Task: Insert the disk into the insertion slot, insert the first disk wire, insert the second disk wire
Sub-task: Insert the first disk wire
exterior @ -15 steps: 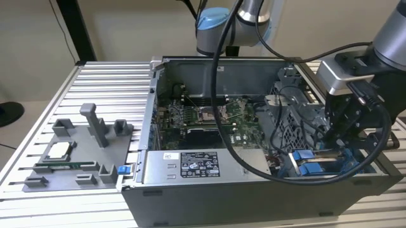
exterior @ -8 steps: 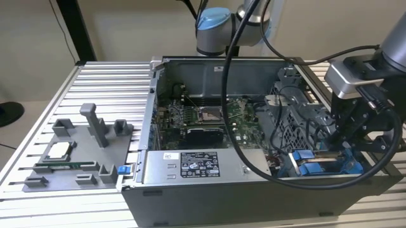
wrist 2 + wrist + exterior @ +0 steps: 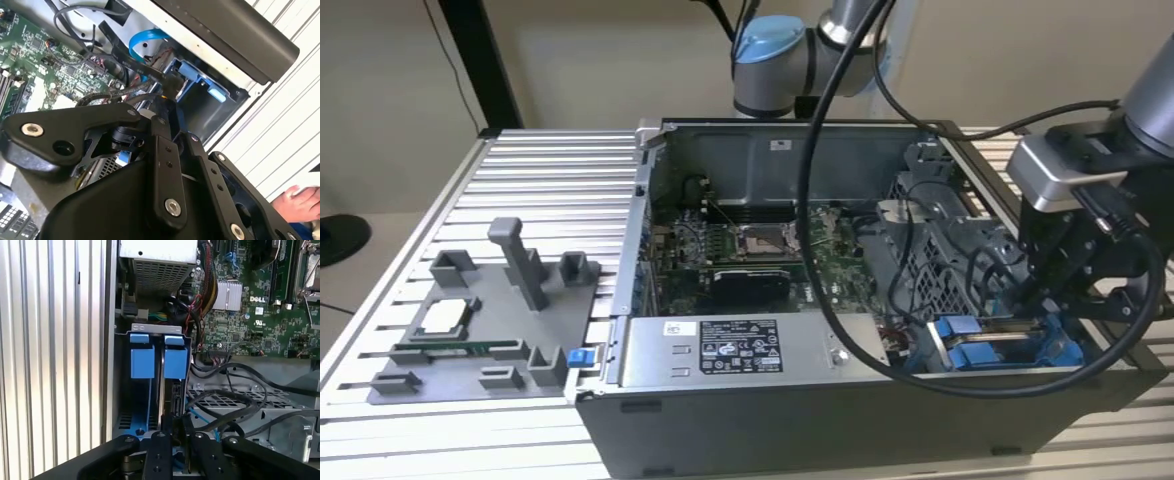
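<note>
Pincer (image 3: 177, 420) just above insertion slot (image 3: 142, 365)

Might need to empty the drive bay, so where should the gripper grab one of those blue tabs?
Likely pinch one blue tab across its side edges, coming through the open case: the tabs face that opening at the mouth of the drive bay, with a gap between them.

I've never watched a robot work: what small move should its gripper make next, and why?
Probably a slight, slow descent: the gripper sits directly above the bright blue plastic drive bay, lined up with it, black cables crowding close beside.
</note>
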{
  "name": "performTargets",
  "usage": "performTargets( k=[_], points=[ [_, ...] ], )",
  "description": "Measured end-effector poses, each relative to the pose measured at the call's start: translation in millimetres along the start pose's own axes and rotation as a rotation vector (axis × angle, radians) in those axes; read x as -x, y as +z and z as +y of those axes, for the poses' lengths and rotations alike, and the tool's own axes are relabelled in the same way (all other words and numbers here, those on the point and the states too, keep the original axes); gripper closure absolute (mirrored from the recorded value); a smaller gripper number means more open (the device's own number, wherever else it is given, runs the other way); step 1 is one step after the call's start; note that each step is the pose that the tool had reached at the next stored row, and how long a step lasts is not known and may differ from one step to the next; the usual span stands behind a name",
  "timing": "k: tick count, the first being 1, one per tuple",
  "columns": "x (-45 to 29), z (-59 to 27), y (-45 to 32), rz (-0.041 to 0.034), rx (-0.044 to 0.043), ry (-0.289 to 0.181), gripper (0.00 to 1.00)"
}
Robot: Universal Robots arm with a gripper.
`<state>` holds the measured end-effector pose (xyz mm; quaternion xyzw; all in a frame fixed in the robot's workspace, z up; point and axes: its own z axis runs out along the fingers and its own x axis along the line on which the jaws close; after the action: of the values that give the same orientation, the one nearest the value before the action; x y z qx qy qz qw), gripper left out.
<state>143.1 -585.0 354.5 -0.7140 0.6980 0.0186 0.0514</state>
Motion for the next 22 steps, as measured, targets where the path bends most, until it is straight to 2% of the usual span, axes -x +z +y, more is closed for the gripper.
performTargets(
  k=[5, 12, 22],
  points=[
    [6.3, -3.2, 4.3, -0.0006, 0.0, 0.0, 1.0],
    [6.3, -3.6, 10.8, -0.0001, 0.0002, 0.012, 1.0],
    [6.0, -4.3, 13.6, -0.0001, -0.0025, 0.039, 1.0]
  ],
)
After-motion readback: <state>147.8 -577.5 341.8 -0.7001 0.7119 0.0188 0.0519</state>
